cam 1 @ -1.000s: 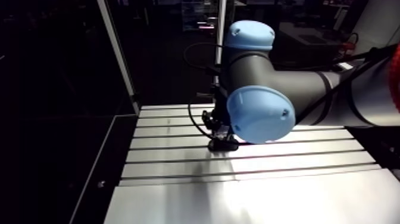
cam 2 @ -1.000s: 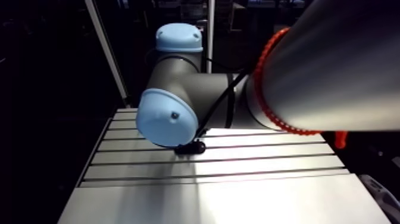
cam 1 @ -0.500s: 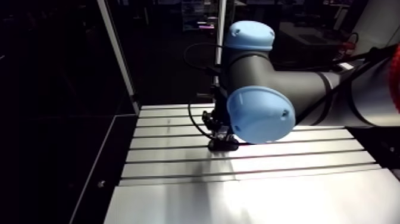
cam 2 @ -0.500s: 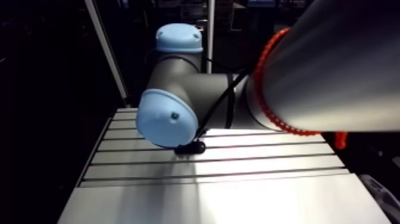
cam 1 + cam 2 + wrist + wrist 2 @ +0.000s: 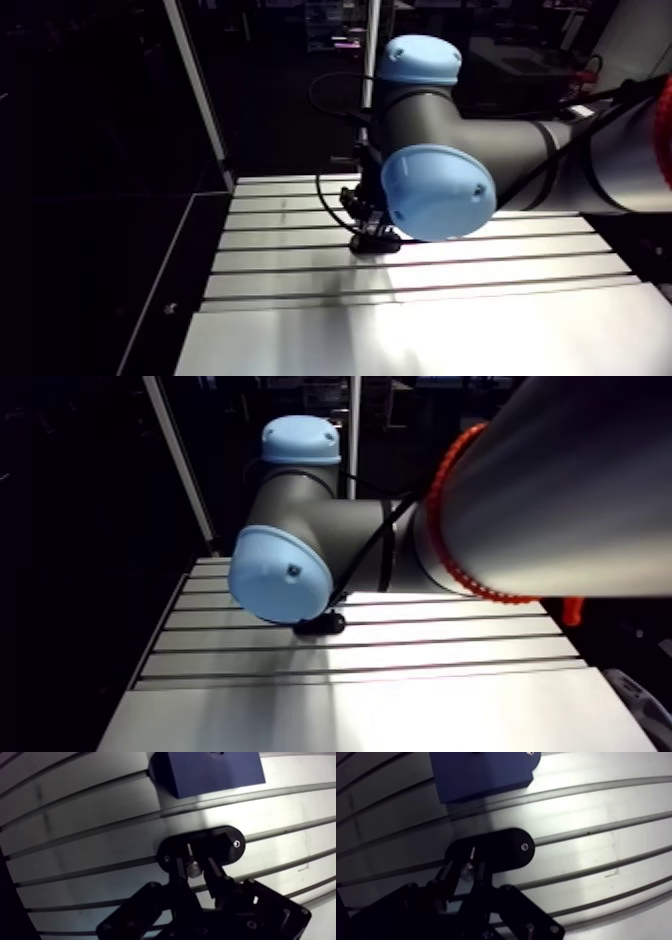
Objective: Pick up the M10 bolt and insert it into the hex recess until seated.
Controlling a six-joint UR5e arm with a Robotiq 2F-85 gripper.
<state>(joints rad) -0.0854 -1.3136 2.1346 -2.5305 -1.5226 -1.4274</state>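
M10 bolt [image 5: 192,869] sits ungripped between the two open fingers of the pincer [image 5: 196,866], its shiny end toward the wrist camera. It stands in a black oval plate [image 5: 222,847] lying on the slotted desk [image 5: 90,842]. A blue block [image 5: 210,772] rests ahead of the plate, apart from it.

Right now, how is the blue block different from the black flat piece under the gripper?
The blue block is blue; the black plate is black. The blue block is boxy with straight edges, while the black plate is flat with rounded ends. The black plate lies right under the gripper; the blue block sits ahead of it, apart from the black plate. Both rest on the slotted table.
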